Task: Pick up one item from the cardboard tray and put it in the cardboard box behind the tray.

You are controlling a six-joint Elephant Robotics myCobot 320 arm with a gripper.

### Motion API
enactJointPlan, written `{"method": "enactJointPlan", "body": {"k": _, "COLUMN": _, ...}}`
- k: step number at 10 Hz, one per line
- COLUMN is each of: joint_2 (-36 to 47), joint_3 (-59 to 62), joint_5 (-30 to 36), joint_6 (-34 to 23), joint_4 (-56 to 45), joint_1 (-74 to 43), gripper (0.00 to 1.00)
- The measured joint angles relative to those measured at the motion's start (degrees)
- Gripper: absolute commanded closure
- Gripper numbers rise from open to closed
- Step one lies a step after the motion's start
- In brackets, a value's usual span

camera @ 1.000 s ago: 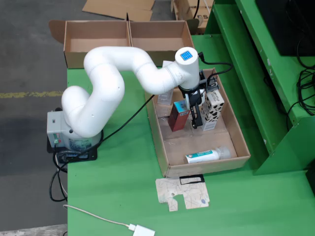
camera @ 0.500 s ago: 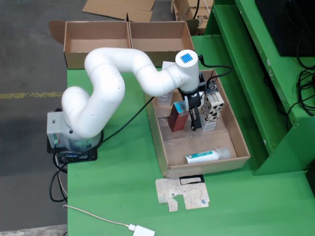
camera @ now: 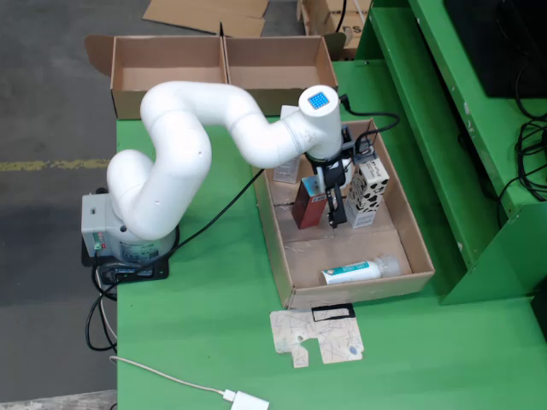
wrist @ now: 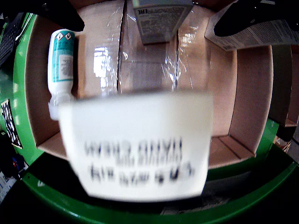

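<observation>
Gripper (camera: 332, 224) above tray (camera: 417, 248), beside dark-red box (camera: 308, 207).

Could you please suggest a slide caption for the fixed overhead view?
White arm's end effector lowered over the red box in the cardboard tray; a tube lies nearby.

Even, soft light fills the fixed view, with faint shadows and sharp focus. The gripper-mounted view bulges fisheye-style, dark at its corners; glare streaks the plastic film (wrist: 110, 63), and the near white label (wrist: 138, 144) blurs heavily.
</observation>
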Motion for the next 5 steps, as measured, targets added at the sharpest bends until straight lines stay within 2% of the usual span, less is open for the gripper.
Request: {"method": "enactJointPlan", "body": {"k": 5, "joint_2": 4.3, "joint_3": -5.5, "joint_5": 0.0, "joint_6": 0.4, "joint_4": 1.2, "joint_1": 0.4, "gripper": 0.0}}
